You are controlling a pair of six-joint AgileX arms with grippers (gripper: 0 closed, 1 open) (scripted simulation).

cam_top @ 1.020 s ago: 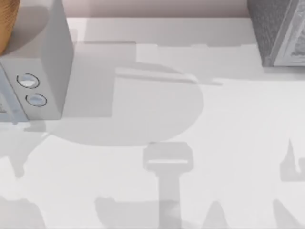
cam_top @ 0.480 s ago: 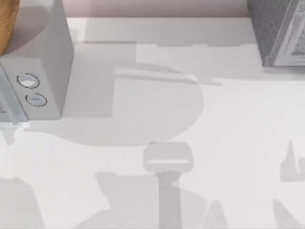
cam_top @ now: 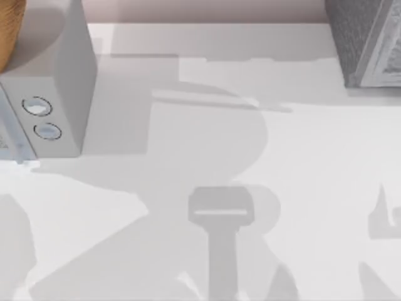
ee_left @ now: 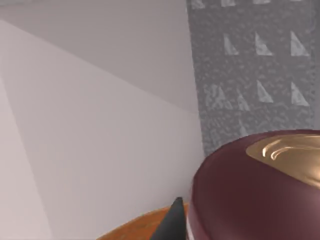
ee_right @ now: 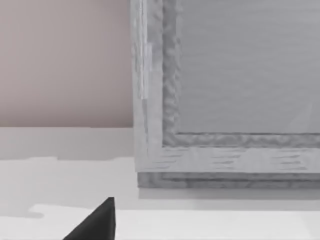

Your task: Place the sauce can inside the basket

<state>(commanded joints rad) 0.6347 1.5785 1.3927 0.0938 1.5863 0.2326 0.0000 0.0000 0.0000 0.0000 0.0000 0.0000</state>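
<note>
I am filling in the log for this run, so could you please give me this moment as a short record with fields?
sauce can: maroon top with a gold centre, close under the left wrist camera
left gripper: one dark fingertip beside the can; grip cannot be judged
right gripper: one dark fingertip above the white table, facing a grey textured box
grey appliance: two round knobs, at the table's left edge
basket: wooden rim at the top left corner
</note>
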